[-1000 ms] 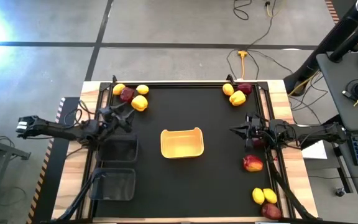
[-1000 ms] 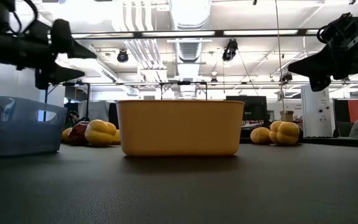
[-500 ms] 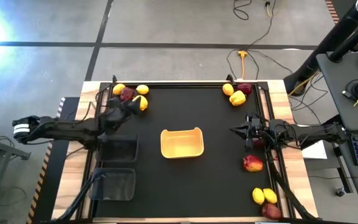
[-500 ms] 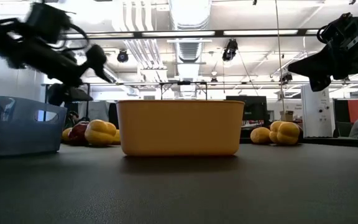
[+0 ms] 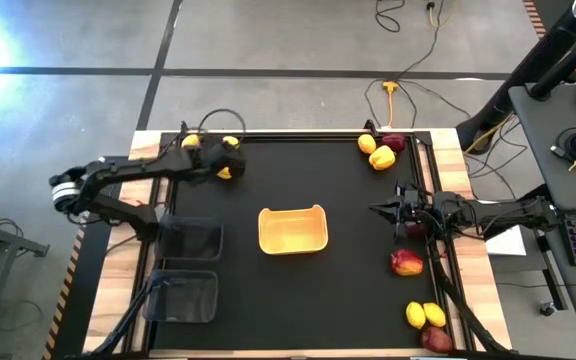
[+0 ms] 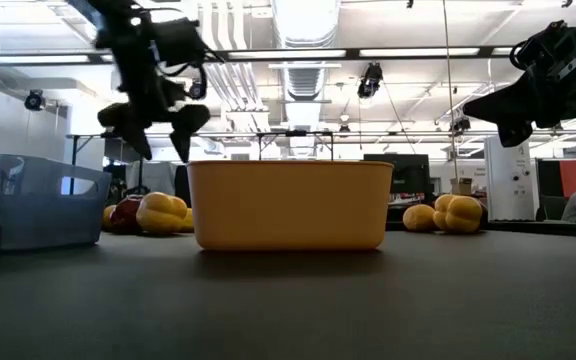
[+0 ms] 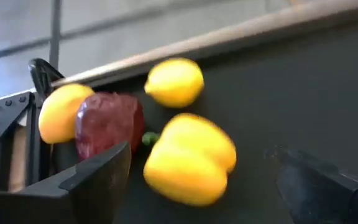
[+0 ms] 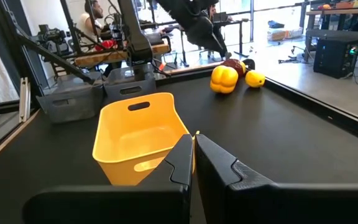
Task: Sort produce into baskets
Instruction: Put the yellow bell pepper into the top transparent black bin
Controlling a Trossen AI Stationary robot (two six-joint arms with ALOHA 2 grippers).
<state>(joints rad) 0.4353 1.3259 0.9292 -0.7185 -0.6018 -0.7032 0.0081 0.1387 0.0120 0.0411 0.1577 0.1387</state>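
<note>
High view: the left arm reaches to the mat's far corner, its left gripper [image 5: 218, 160] spread wide above a glossy, blocky yellow bell pepper [image 7: 188, 158] lying stem toward a dark red pepper [image 7: 109, 122]. The right gripper [image 5: 376, 210] waits pinched together beside the smooth yellow tray [image 5: 292, 230].

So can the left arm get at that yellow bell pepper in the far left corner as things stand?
Probably yes. The left gripper hangs open just above the yellow bell pepper, with nothing between them. The dark red fruit and a lemon crowd close beside it, so a finger might nudge them.
</note>
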